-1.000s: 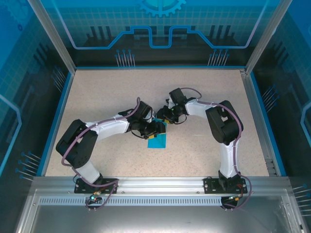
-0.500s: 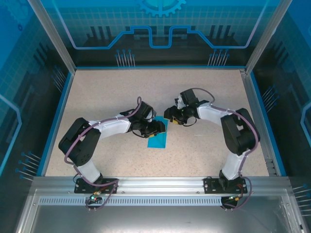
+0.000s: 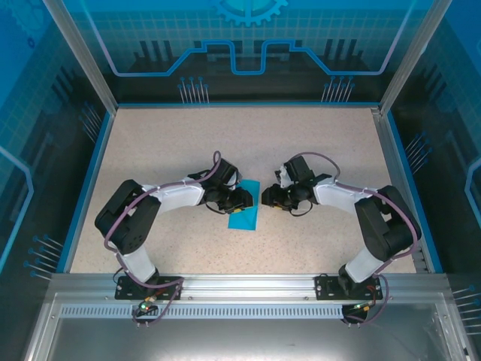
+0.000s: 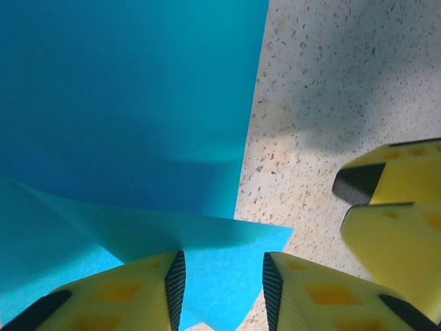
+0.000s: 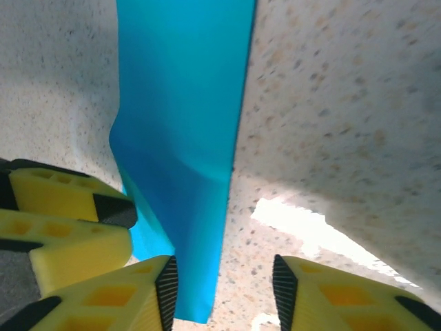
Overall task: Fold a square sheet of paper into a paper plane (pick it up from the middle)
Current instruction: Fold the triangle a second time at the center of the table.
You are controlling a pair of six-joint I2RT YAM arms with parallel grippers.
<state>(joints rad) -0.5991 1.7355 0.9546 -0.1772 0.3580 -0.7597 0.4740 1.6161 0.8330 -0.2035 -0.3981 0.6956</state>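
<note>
The square sheet of paper point(image 3: 245, 218) is teal and lies partly folded on the speckled table between the two grippers. My left gripper point(image 3: 240, 200) sits at its upper left edge. In the left wrist view a folded corner flap point(image 4: 227, 258) of the sheet point(image 4: 138, 103) lies between the left gripper's point(image 4: 224, 286) parted pads, and the jaws are open. My right gripper point(image 3: 269, 198) stands open just right of the sheet. In the right wrist view the sheet's raised edge point(image 5: 180, 138) runs beside the right gripper's point(image 5: 224, 289) left pad. A paper plane is out of view.
Each wrist view catches the other gripper's yellow fingers: the right gripper's fingers point(image 4: 389, 186) and the left gripper's fingers point(image 5: 65, 207), close together. A blue-edged frame point(image 3: 90, 173) borders the table point(image 3: 173, 143). Open tabletop lies behind and to both sides.
The right arm has swung to the right and its gripper has drawn back off the sheet's top corner to its right side. The left gripper's jaws have narrowed over the folded flap.
</note>
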